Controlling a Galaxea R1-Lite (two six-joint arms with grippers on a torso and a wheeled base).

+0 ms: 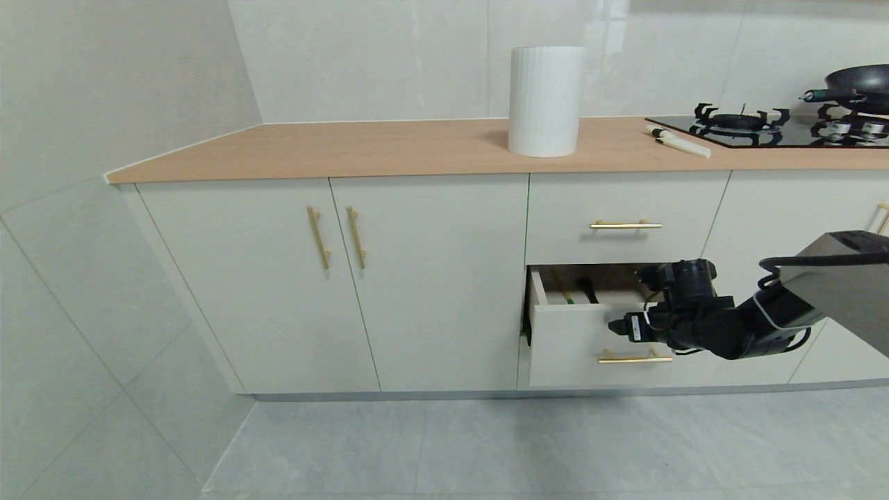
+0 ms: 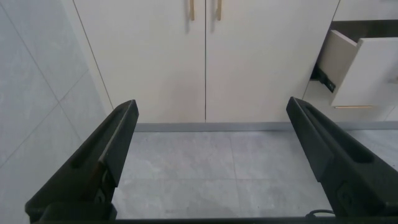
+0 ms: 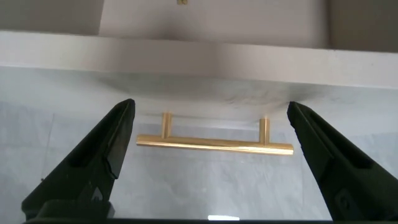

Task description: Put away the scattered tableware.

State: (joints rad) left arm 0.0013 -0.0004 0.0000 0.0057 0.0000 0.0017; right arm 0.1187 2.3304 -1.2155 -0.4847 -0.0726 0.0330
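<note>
The lower drawer [image 1: 580, 337] stands pulled partway out of the cabinet, with a few utensils [image 1: 573, 290] lying inside. My right gripper [image 1: 624, 326] hovers just in front of the drawer's face, above its gold handle [image 1: 635, 359]. In the right wrist view the gripper [image 3: 210, 112] is open, with the handle [image 3: 214, 145] seen between its fingers and nothing held. A pale utensil [image 1: 678, 143] lies on the wooden countertop [image 1: 361, 146] beside the stove. My left gripper [image 2: 211, 106] is open and empty, low over the floor, facing the cabinet doors, with the drawer [image 2: 360, 68] off to one side.
A tall white ribbed container [image 1: 545, 101] stands on the counter. A gas hob [image 1: 778, 128] with a dark pan [image 1: 861, 83] is at the far right. A shut drawer [image 1: 625, 219] sits above the open one, and double doors [image 1: 337, 278] lie to its left. The grey tiled floor [image 1: 486, 451] lies below.
</note>
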